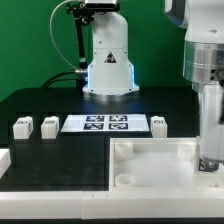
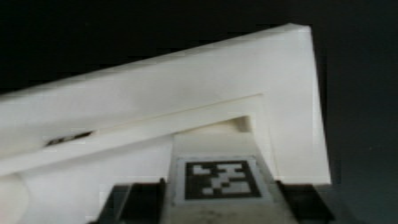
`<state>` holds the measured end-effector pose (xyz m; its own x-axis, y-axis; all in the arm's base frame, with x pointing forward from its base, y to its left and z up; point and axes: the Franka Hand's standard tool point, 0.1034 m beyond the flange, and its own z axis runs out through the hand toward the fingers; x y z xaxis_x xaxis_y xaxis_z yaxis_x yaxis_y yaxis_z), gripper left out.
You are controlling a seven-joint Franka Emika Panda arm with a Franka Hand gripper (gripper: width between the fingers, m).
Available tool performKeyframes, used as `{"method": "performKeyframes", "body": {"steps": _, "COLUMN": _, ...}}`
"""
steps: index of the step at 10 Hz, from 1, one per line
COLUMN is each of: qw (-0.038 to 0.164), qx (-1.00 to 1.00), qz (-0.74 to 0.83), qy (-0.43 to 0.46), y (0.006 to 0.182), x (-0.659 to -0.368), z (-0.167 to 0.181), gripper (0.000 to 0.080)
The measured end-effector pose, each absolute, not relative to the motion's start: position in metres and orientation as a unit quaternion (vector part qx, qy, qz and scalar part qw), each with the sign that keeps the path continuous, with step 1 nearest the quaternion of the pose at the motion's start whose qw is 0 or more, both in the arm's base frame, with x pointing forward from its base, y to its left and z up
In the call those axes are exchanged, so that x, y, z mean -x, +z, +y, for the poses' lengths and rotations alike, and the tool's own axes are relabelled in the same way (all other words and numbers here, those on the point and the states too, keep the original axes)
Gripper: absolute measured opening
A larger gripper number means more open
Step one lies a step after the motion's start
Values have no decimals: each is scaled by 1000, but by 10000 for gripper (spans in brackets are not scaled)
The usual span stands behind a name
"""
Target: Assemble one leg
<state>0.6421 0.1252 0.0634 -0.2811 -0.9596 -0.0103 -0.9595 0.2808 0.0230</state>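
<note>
Leg sits right between the gripper fingers in the wrist view, tagged face toward the camera, so the jaws look clenched on it. It's a small white plastic block; can't tell its long axis from here. Just behind it is the big white tray-like piece with round corner sockets, smooth and matte. In the exterior view the arm hangs over that tray's near right corner. Beyond the tray, three more little tagged blocks and the marker board lie on the black table.
</note>
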Motion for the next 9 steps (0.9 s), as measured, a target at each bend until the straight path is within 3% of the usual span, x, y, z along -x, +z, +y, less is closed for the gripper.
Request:
{"method": "performKeyframes", "body": {"steps": 1, "qw": 1, "qx": -609, "qz": -793, "qy": -15, "y": 63, "x": -642, "z": 127, "gripper": 383}}
{"method": "performKeyframes", "body": {"steps": 2, "qw": 1, "qx": -610, "qz": -792, "qy": -15, "y": 63, "x": -641, "z": 126, "gripper": 578}}
{"method": "performKeyframes", "body": {"steps": 5, "qw": 1, "qx": -612, "qz": -791, "qy": -15, "y": 63, "x": -641, "z": 128, "gripper": 646}}
{"method": "performKeyframes", "body": {"steps": 6, "qw": -8, "qx": -621, "qz": -784, "qy": -12, "y": 68, "x": -635, "z": 135, "gripper": 646}}
{"method": "performKeyframes", "body": {"steps": 8, "qw": -25, "qx": -627, "qz": -778, "qy": -16, "y": 103, "x": -624, "z": 152, "gripper": 649}}
{"method": "performKeyframes", "body": {"steps": 9, "qw": -26, "qx": -629, "qz": -777, "qy": -19, "y": 110, "x": -623, "z": 155, "gripper": 649}}
